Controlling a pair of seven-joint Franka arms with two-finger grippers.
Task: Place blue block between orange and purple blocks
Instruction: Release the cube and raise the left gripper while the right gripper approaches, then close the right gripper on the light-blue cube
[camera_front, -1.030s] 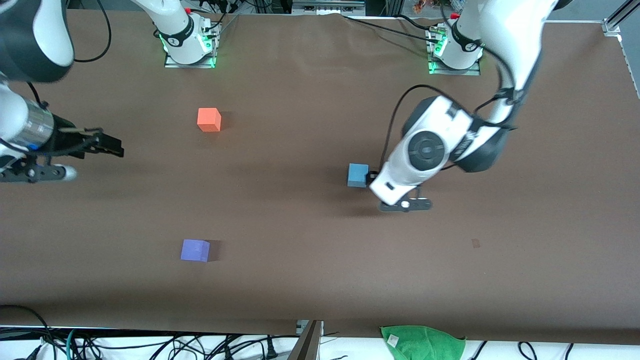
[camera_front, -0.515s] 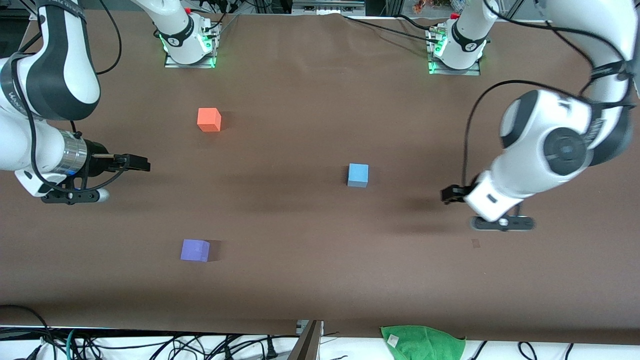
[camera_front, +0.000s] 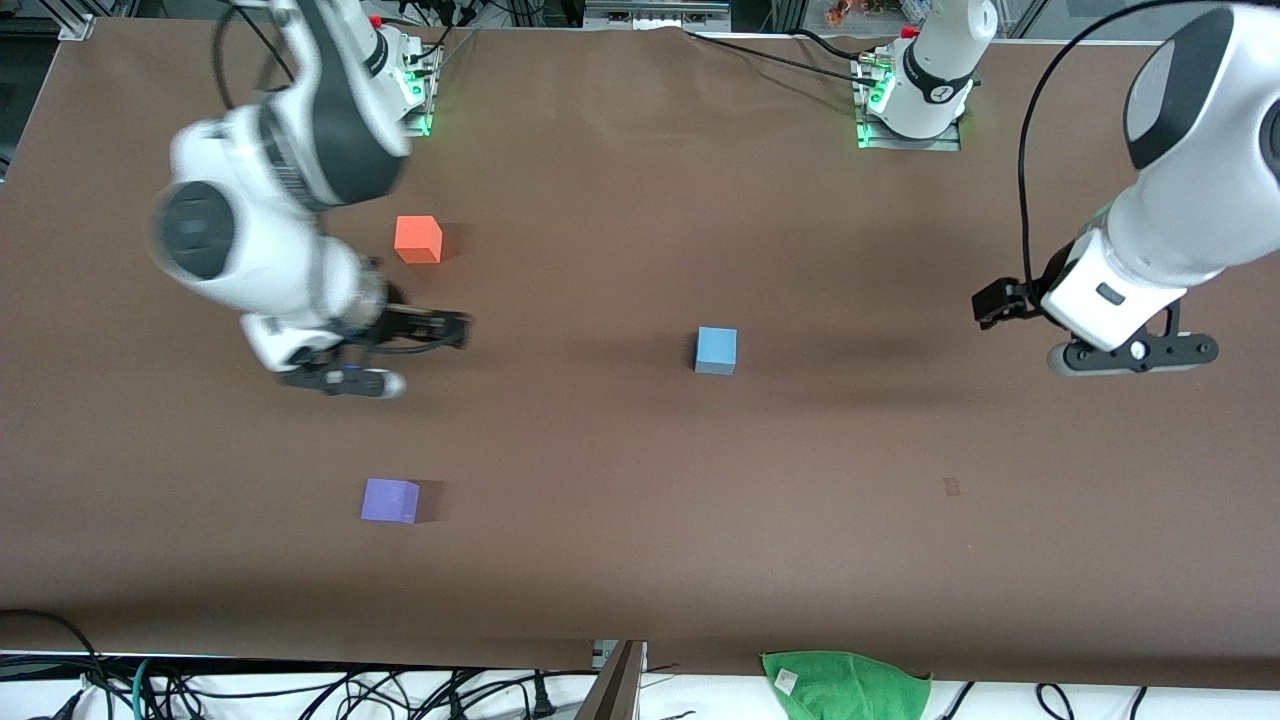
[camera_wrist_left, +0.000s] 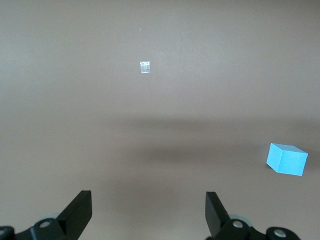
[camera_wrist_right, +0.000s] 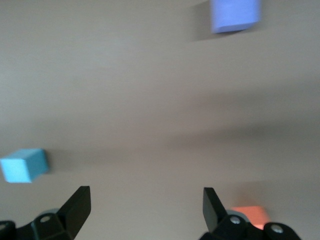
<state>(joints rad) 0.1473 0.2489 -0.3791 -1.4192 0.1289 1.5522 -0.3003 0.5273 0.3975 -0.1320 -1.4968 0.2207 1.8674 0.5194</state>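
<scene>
The scene is lit evenly and brightly from above. Soft, broad shadows are cast on the counter (camera_front: 620, 200) under both arms. The right arm (camera_front: 270, 220) is smeared by motion blur, and the right wrist view is blurred throughout. Green glow is seen at both bases.

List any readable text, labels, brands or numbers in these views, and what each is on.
No text can be read.
The blue block, orange block and purple block: plain faces.
The green cloth at the table's near edge has a small white tag, too small to read.
The small pale patch on the table: no legible marks.
</scene>
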